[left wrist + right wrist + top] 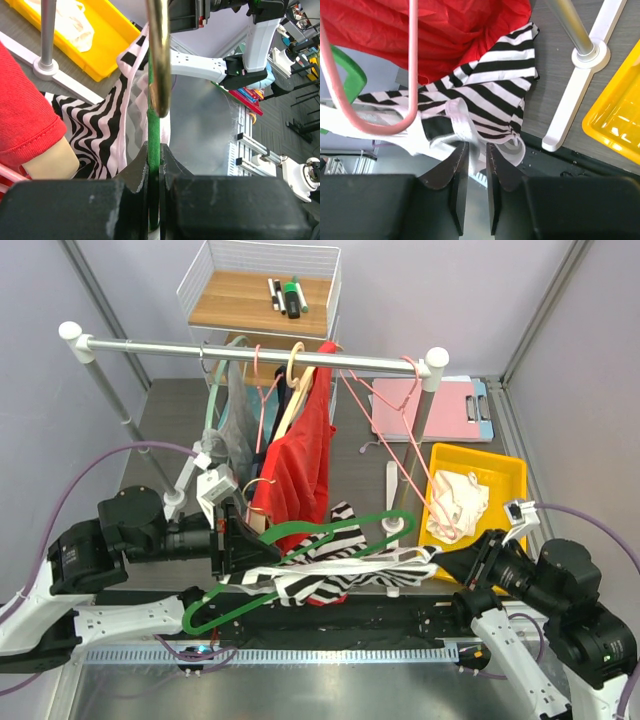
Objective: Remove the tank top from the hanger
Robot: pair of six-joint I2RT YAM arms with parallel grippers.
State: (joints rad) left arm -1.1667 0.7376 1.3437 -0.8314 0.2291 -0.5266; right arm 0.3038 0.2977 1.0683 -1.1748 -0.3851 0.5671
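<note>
Left gripper [154,150] is pinched tight on the green plastic hanger [330,527], high over the near edge of the dark grey table [172,408], with the black-and-white striped fabric tank top [340,575] draped across that hanger, while the right gripper [477,147] has its jaws slightly parted at the top's white strap [462,117].

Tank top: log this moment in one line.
left gripper shut on green hanger | right gripper slightly open at tank top strap | not yet off
</note>
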